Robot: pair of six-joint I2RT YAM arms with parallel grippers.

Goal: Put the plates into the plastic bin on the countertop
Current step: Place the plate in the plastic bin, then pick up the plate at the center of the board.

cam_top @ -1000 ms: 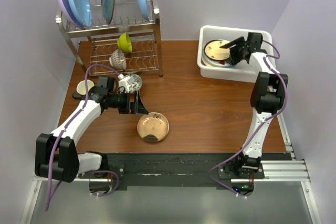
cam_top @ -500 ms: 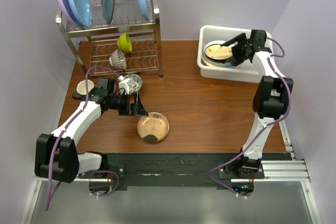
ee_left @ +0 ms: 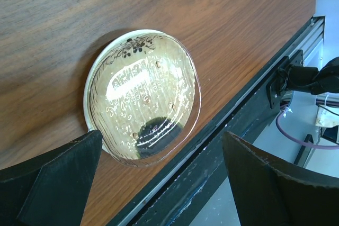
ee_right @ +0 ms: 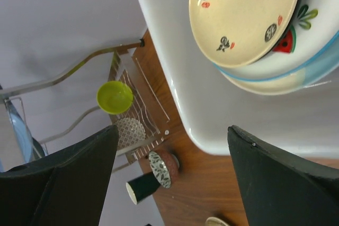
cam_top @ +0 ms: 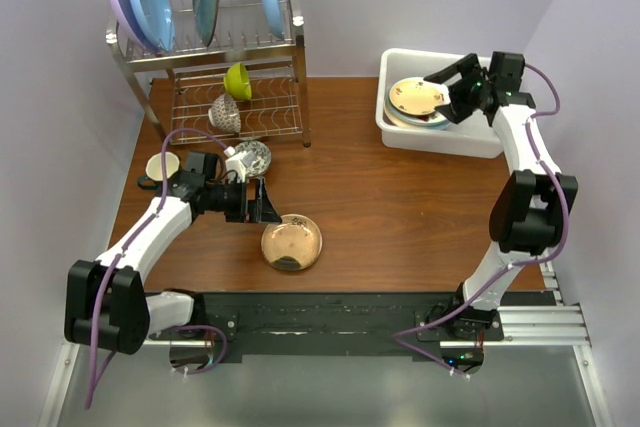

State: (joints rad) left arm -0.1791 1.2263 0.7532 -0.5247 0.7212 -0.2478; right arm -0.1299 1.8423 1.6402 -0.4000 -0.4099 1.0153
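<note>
Several cups (cam_top: 160, 165) and a steel wire rack (cam_top: 235, 97) crowd the far left of the table (cam_top: 400, 207), well apart from the plastic bin (cam_top: 445, 137) at the far right. Stacked plates (cam_top: 418, 97) lie flat, faces up, in the bin's left half; the bin's long side runs left to right. The right end effector (cam_top: 436, 95) hovers over them, spread and empty. A gold-tan plate (cam_top: 291, 243) lies flat near the front edge, just beside the left end effector (cam_top: 268, 203), which is spread wide.

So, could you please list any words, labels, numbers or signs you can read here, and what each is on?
None: no readable text in any view.
Gold-tan plate: dark floral sprig at the rim, no letters.
Cream plate in the plastic bin: small painted motifs only.
White plate beneath it: a watermelon slice picture, no writing.
</note>
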